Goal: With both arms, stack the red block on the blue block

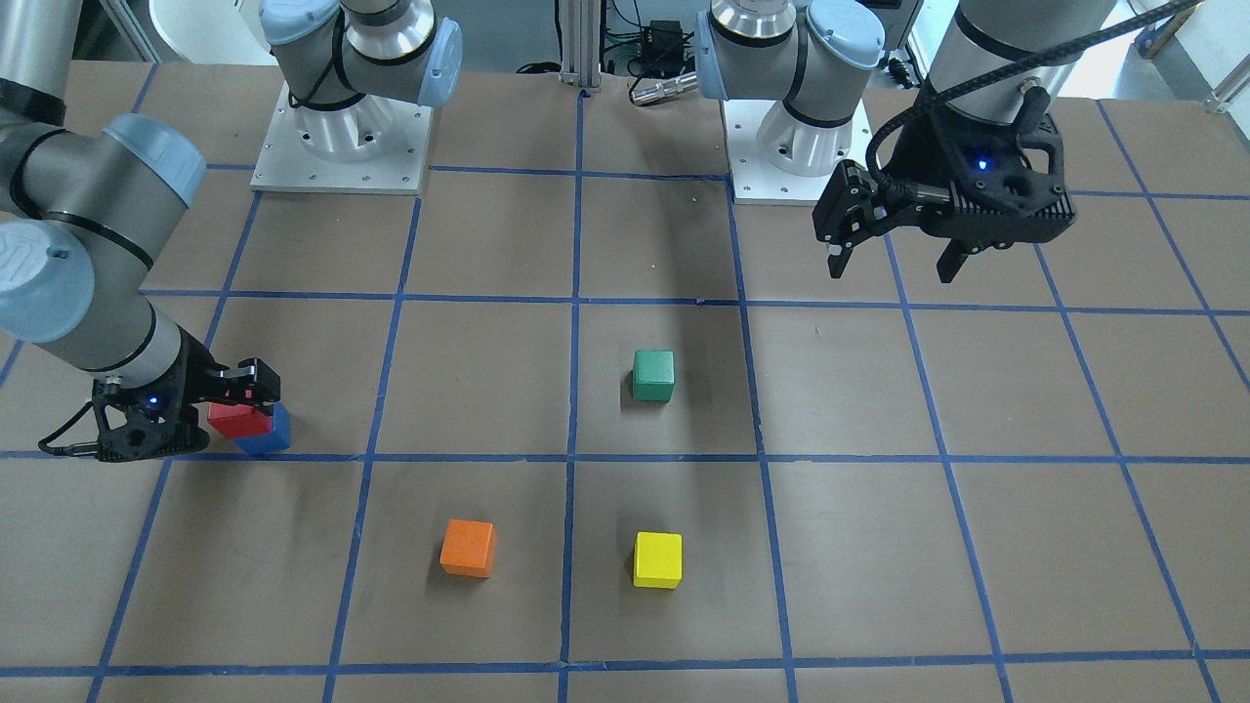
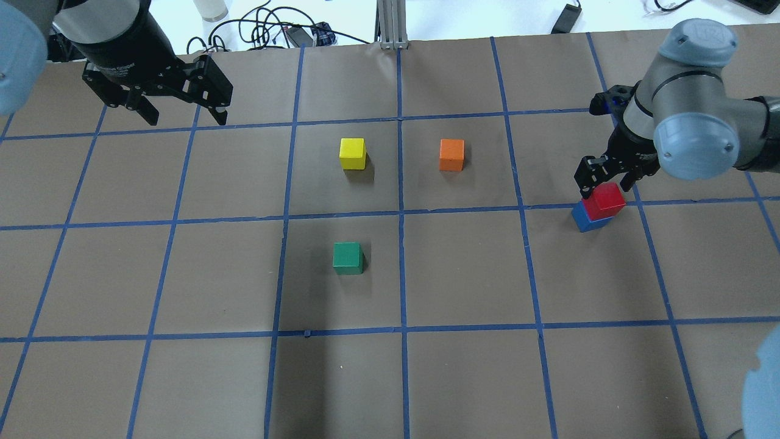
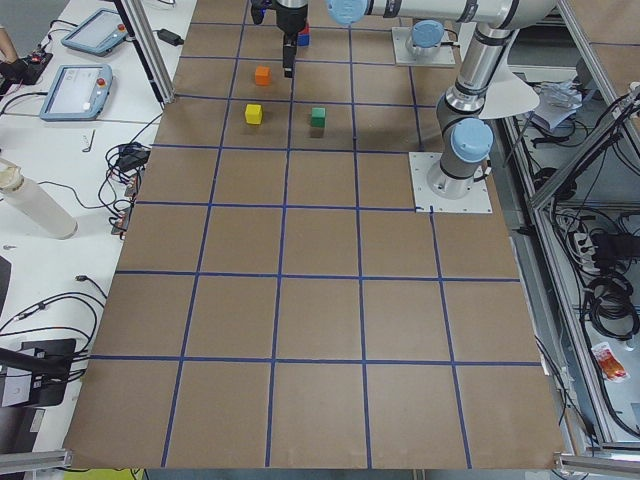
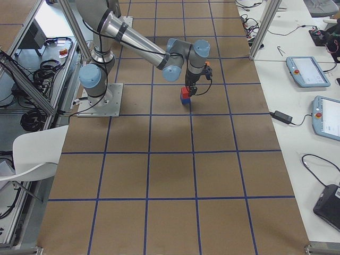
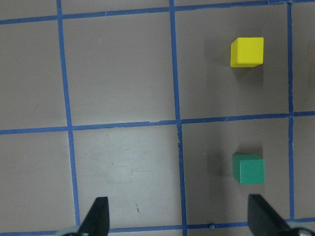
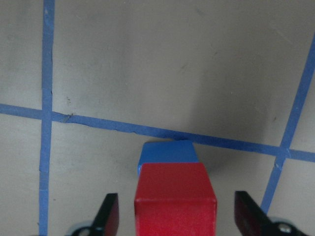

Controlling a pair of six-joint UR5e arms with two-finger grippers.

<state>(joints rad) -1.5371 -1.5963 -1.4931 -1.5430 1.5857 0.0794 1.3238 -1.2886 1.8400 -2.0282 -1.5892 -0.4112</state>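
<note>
The red block (image 2: 606,200) sits on top of the blue block (image 2: 585,219), slightly offset, at the table's right side. My right gripper (image 2: 603,182) is low over the stack. In the right wrist view the red block (image 6: 175,196) lies between the two fingers (image 6: 109,216) with a gap on each side, and the blue block (image 6: 168,151) shows beyond it. The right gripper is open. My left gripper (image 2: 183,114) hangs open and empty above the left side of the table. The stack also shows in the front-facing view, red (image 1: 232,420) on blue (image 1: 271,432).
A yellow cube (image 2: 353,153) and an orange cube (image 2: 451,154) sit at mid table toward the far side. A green cube (image 2: 347,257) sits nearer the robot. Blue tape lines form a grid on the brown table. The arm bases (image 1: 342,137) stand at the table's robot side.
</note>
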